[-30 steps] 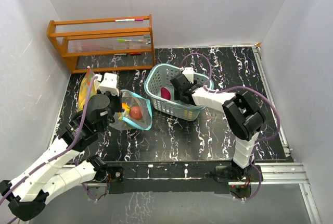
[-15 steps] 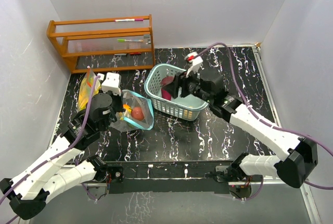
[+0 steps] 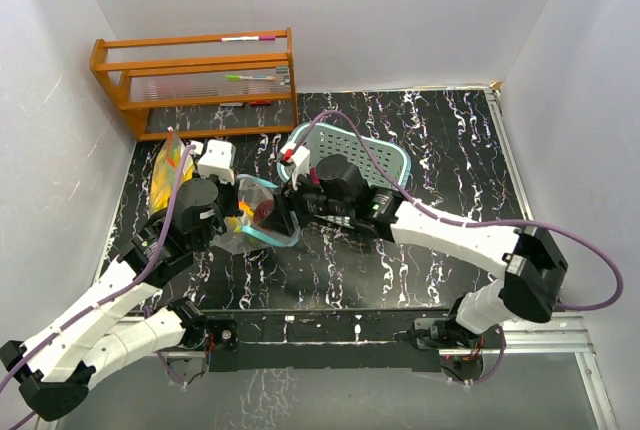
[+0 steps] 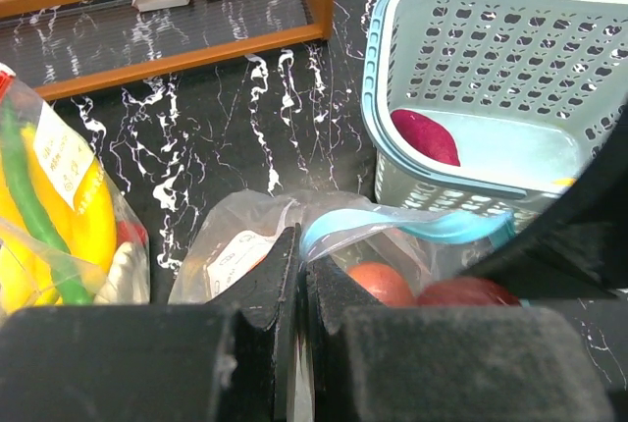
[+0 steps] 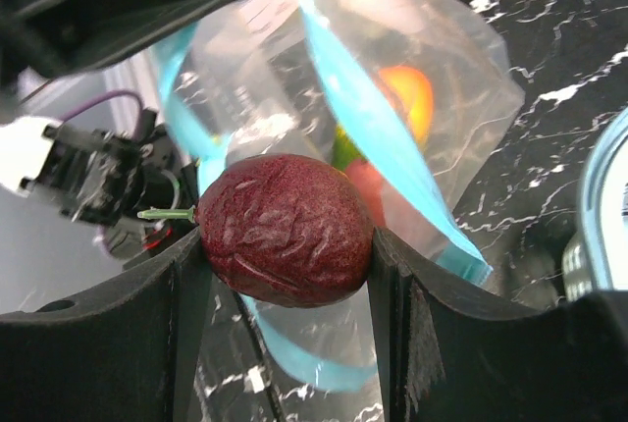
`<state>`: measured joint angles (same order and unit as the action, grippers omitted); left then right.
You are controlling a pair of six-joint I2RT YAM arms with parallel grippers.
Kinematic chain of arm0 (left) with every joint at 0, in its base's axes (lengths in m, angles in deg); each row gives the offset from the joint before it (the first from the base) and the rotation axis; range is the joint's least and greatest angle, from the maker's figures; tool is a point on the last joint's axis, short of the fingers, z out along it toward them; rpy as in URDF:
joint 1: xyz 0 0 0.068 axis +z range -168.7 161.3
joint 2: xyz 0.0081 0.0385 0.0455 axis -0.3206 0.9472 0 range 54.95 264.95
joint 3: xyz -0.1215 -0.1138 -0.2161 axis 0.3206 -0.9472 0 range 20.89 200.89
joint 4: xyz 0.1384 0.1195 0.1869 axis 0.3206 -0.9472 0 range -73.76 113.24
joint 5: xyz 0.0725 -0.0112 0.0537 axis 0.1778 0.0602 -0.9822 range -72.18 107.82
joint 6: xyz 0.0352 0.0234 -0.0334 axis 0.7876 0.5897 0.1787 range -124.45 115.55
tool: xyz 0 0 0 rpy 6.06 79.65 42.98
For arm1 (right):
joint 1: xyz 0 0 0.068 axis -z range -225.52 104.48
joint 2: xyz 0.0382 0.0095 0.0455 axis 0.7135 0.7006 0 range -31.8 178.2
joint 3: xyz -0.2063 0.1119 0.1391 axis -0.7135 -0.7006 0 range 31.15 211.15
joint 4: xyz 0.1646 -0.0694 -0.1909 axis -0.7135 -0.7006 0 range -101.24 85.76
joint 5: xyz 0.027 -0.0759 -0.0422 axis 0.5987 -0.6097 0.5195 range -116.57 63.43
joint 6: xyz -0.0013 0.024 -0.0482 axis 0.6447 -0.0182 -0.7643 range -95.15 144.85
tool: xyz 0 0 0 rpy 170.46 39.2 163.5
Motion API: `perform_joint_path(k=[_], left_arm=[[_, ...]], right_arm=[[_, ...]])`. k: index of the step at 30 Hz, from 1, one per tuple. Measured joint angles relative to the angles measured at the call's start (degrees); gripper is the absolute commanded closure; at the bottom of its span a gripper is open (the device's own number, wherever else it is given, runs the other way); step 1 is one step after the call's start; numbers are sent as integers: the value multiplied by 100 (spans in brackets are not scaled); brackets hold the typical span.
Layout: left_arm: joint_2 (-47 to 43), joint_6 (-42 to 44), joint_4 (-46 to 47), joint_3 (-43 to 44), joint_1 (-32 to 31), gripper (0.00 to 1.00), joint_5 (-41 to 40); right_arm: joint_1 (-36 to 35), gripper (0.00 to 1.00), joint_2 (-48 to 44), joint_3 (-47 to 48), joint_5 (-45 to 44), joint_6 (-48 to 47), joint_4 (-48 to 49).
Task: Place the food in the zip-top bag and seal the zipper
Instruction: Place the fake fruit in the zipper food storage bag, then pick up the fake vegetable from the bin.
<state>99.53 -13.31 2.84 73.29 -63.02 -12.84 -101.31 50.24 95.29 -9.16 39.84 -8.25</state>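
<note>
Right wrist view: my right gripper (image 5: 288, 267) is clamping the dark-red fruit (image 5: 285, 231) across its middle, likely light and slick. My left gripper (image 4: 299, 290) is pinching, fully closed, the rim of the flimsy zip-top bag (image 4: 231, 250).

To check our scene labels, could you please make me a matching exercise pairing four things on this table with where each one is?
Things:
1. wrinkled dark red fruit
2. magenta fruit
3. long green pepper
4. zip-top bag

Places:
A. in the teal basket
B. pinched at its edge by the left end effector
C. held in the right end effector
D. in the other bag at the left, beside the bananas

Pairs: 1-C, 2-A, 3-D, 4-B.
</note>
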Motion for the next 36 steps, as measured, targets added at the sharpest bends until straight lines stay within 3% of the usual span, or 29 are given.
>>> perform_joint_path(k=[5,10,19,23,28,32,36], left_arm=[[-66,-79,-74,-2,0,100,44],[-92,-127,-109,0,0,100,87],[-155,-127,-111,-2,0,100,85],[-114,-125,-111,-2,0,100,9],[20,-122,-118,-2,0,100,-92],[28,-120,-118,-2,0,100,-138],[22,-122,-118,-2,0,100,-151]], right_arm=[[-13,50,505,378,-699,223,151],[-79,2,970,831,-1471,498,297],[-343,2,922,868,-1965,551,302],[-428,2,264,586,-2079,490,155],[-444,2,-940,236,-2859,511,-116],[-48,2,-1152,518,-3390,667,-741],[750,2,-367,1040,-3442,870,-1368]])
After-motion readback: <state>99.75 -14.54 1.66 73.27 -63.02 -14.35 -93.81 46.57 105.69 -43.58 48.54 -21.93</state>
